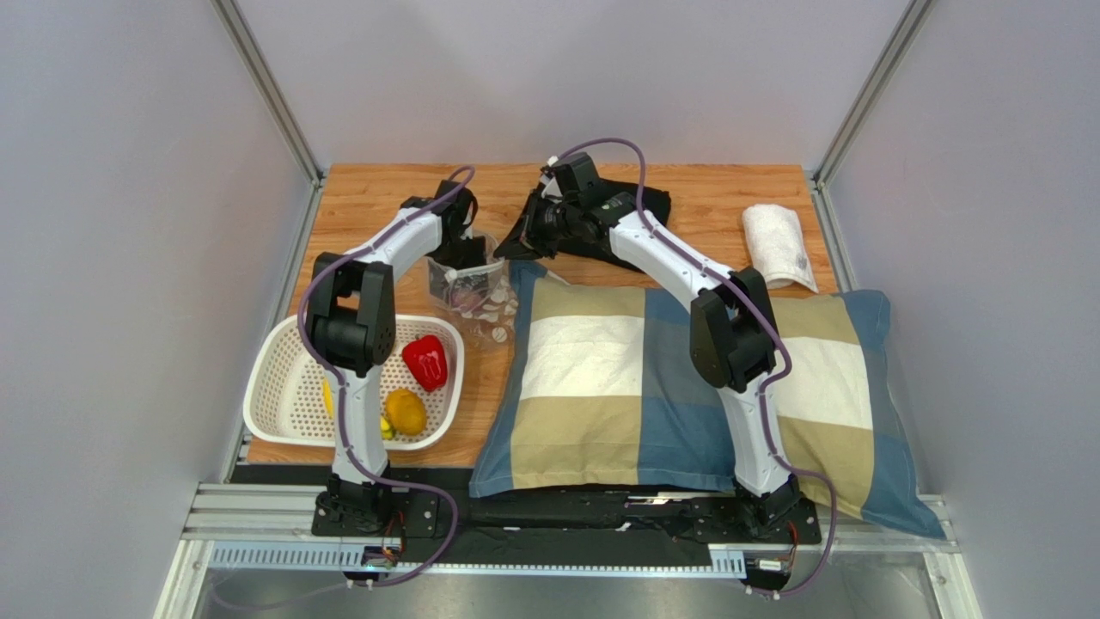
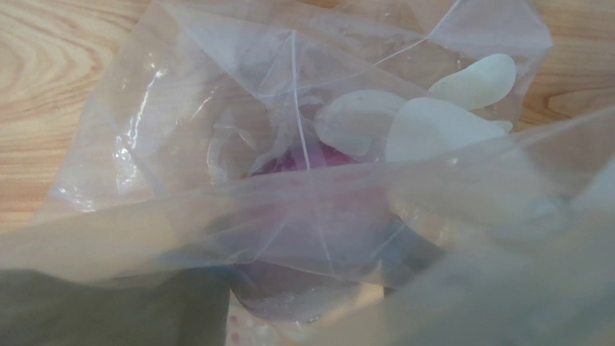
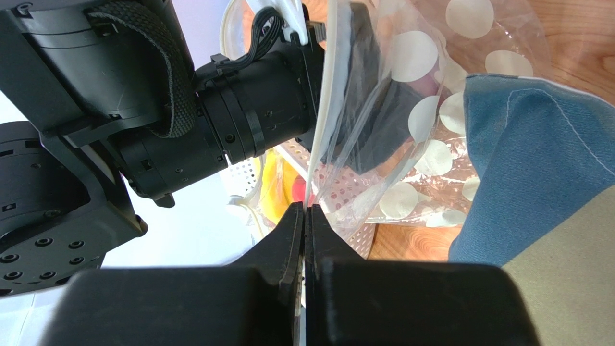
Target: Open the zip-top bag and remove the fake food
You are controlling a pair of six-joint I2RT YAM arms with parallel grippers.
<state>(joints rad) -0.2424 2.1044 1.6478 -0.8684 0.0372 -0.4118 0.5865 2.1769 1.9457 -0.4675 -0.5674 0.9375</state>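
A wooden desk stands in a booth of plain pale grey walls, with slanted metal posts at the back corners. The landmark is the zip-top bag, clear with whitish round spots, upright near the middle of the desk.

Left of the bag and nearer the arms sits a white perforated tray. In it lie a red bell pepper, an orange-yellow fruit and a sliver of yellow banana.

The left gripper reaches into the bag's mouth from its far left side. Its fingers show only hazily through folds of plastic, but it stands more than half open. Inside the bag, a purplish-pink onion shows through the film.

Just right of the bag, the right gripper is closed tight, pinching the bag's top edge. Behind the bag to the right lies a crumpled black cloth. Right up against the bag's right side, a large checked pillow in blue, cream and tan covers the desk. Far right of the bag, by the pillow's back corner, lies a rolled white towel.
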